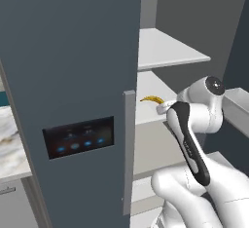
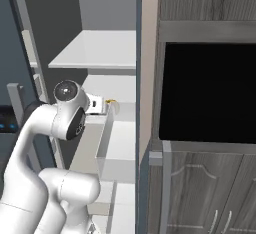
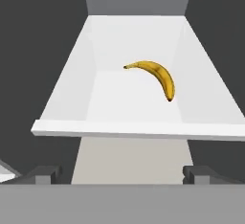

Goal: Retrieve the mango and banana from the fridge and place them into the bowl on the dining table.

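Banana: the banana (image 3: 155,76) lies on a white shelf (image 3: 139,98) inside the fridge (image 1: 73,76). In the hand view it is curved, yellow with dark tips, its stem end pointing to the left of that view and its other tip toward the lower right. It lies a little right of the shelf's middle, apart from both side walls and back from the front lip. From the left base view a yellow-brown sliver of it (image 1: 151,99) shows past the door edge, just beyond the robot's hand; from the right base view a small yellowish bit (image 2: 111,101) shows at the hand's far end.

Shelf: the middle one of the white shelves; another white shelf (image 1: 165,49) sits above it, nothing visible on that one.

Fingers: the gripper (image 3: 122,174) stands wide apart, with nothing between the two dark fingers (image 3: 42,174). They are short of the shelf's front lip and not touching the banana.

Arm: the white arm (image 1: 194,149) reaches up from below into the open fridge compartment, its wrist level with the banana's shelf.

Fridge: dark slate-blue; the left door stays shut, with a grey vertical handle (image 1: 128,149) and a black control panel (image 1: 79,137) showing blue lights. The right compartment is open.

Surroundings: a marble-patterned surface (image 1: 10,134) lies left of the fridge; to the right are grey wood-grain cabinets (image 2: 210,193) and a black oven front (image 2: 207,93).
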